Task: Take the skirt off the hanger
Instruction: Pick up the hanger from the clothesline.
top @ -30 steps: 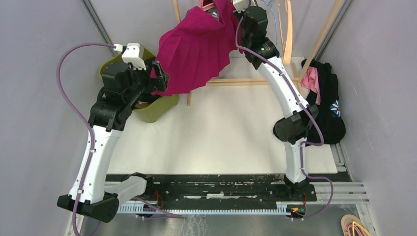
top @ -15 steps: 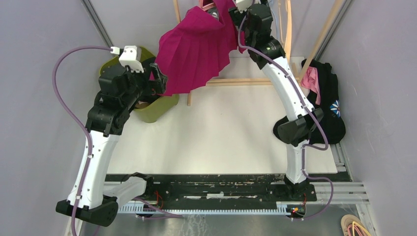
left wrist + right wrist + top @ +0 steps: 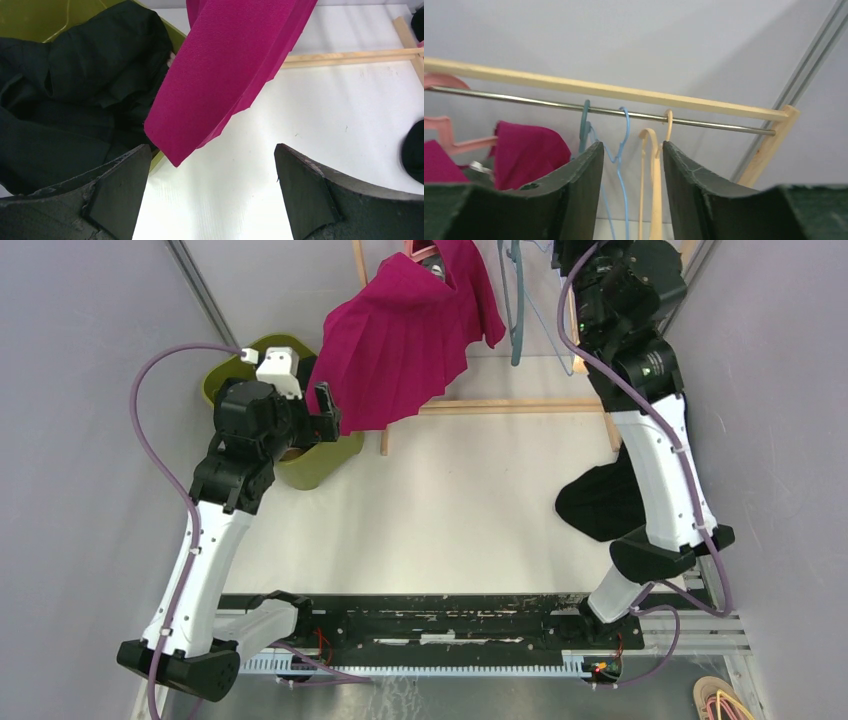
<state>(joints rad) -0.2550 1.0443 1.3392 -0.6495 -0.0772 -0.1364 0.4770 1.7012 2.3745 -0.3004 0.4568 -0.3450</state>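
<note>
The magenta pleated skirt (image 3: 400,340) hangs from a pink hanger (image 3: 454,145) at the back, its hem slanting down to the left. In the left wrist view, the skirt's lowest corner (image 3: 235,75) dangles just ahead of my left gripper (image 3: 212,150). That gripper is wide open and holds nothing. My left gripper (image 3: 325,418) sits at the hem's left end. My right gripper (image 3: 631,145) is raised toward the rail, well right of the skirt (image 3: 526,150). Its jaws are parted and empty, with other hangers showing between them.
A green bin (image 3: 320,465) holding black clothes (image 3: 60,100) stands under the left gripper. The metal rail (image 3: 549,103) carries a teal hanger (image 3: 585,130), a blue hanger (image 3: 624,150) and a cream hanger (image 3: 651,170). The rack's wooden base (image 3: 500,405) crosses the table. Black clothing (image 3: 600,505) lies at the right.
My right arm has swung away from the skirt's waist to the right and now faces the other hangers. Its jaws have parted. The left gripper has barely shifted.
</note>
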